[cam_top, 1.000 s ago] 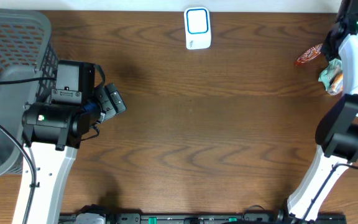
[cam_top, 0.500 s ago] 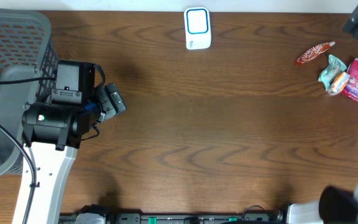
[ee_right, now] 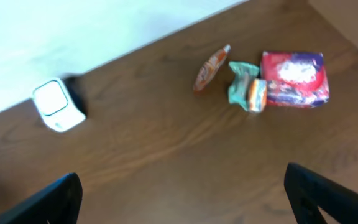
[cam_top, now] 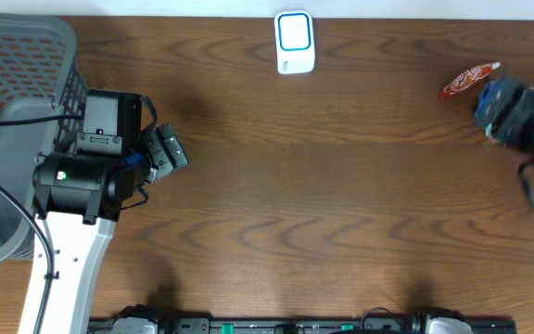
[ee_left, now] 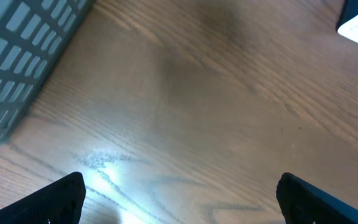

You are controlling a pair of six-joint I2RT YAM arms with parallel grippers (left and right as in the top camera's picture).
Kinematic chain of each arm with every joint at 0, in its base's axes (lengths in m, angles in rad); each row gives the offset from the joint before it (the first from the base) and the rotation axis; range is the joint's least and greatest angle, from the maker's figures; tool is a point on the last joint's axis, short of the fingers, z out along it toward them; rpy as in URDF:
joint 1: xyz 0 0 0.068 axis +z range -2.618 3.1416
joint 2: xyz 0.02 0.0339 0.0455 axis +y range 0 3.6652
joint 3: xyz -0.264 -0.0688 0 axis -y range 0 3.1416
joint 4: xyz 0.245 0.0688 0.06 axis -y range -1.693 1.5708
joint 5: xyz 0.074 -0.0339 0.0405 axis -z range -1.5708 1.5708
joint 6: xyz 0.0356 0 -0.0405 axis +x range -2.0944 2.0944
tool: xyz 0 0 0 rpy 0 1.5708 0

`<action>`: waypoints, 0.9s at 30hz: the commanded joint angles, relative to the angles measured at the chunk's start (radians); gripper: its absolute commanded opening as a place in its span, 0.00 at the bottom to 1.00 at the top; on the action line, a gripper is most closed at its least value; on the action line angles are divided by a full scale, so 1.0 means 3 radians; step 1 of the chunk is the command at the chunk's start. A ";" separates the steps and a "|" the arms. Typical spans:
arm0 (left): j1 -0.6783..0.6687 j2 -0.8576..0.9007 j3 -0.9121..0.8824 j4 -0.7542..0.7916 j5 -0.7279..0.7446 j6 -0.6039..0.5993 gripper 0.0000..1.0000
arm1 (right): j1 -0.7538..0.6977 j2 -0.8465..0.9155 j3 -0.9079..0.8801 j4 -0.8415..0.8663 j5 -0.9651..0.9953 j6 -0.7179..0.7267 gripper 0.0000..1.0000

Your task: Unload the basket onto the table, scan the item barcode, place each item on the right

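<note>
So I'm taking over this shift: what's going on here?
Nothing is held. The right claw hangs open above three snack packets at the right side of the table: a red-purple pack, a teal pack and an orange sachet. The white scanner stands at the far edge, apart from them. The left claw is open over bare wood by the grey basket.

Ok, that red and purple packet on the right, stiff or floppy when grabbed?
The packet looks like a soft, puffy wrapper, so it probably crumples under a squeeze. Its shiny film may be slippery. Lying flat, it seems unlikely to roll.
</note>
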 commanded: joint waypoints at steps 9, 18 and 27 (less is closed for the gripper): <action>0.0014 -0.0018 0.0034 -0.0004 -0.0042 -0.0017 0.98 | 0.0142 -0.1283 -0.1321 -0.0172 -0.0298 0.0167 0.99; 0.0013 -0.0018 0.0034 -0.0004 -0.0042 -0.0017 0.98 | 0.0142 -0.1376 -0.1359 -0.1058 -0.0296 0.0167 0.99; 0.0014 -0.0018 0.0034 -0.0004 -0.0042 -0.0017 0.98 | 0.0142 -0.1376 -0.1359 -0.1186 -0.0298 0.0167 0.99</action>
